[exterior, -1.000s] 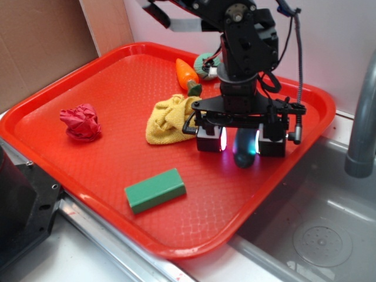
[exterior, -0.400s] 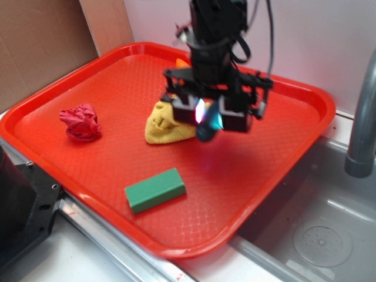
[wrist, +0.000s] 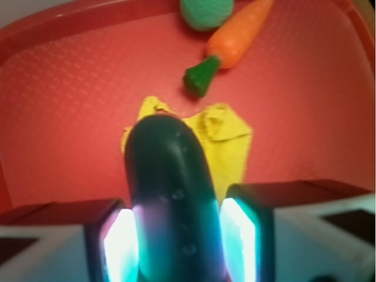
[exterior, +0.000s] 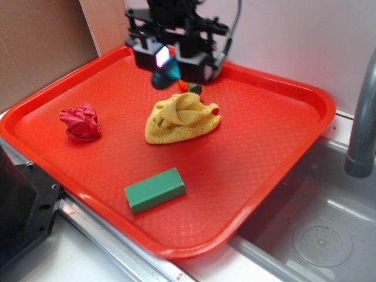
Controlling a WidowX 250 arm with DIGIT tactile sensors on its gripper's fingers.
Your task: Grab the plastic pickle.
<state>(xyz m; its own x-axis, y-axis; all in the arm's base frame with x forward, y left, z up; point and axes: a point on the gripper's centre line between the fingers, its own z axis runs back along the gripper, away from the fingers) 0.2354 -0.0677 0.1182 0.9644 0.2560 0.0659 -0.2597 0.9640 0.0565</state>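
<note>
The plastic pickle (exterior: 166, 71) (wrist: 170, 194), a dark green-teal capsule, hangs in the air over the middle of the red tray (exterior: 252, 170), its rounded end pointing down. My gripper (exterior: 169, 59) (wrist: 179, 241) is shut on it, the two glowing pads pressing its sides. In the wrist view the pickle fills the gap between the pads and covers part of the yellow cloth (wrist: 226, 141) below.
A crumpled yellow cloth (exterior: 182, 117) lies mid-tray. An orange carrot with a green tip (wrist: 232, 44) and a teal ball (wrist: 205, 13) sit at the far edge. A red crumpled wad (exterior: 80, 121) and a green block (exterior: 155, 189) lie nearer. A sink (exterior: 317, 235) and faucet (exterior: 361, 117) stand right.
The gripper, holding the pickle, has risen from the tray's right side and swung left and toward the back, passing over the yellow cloth.
</note>
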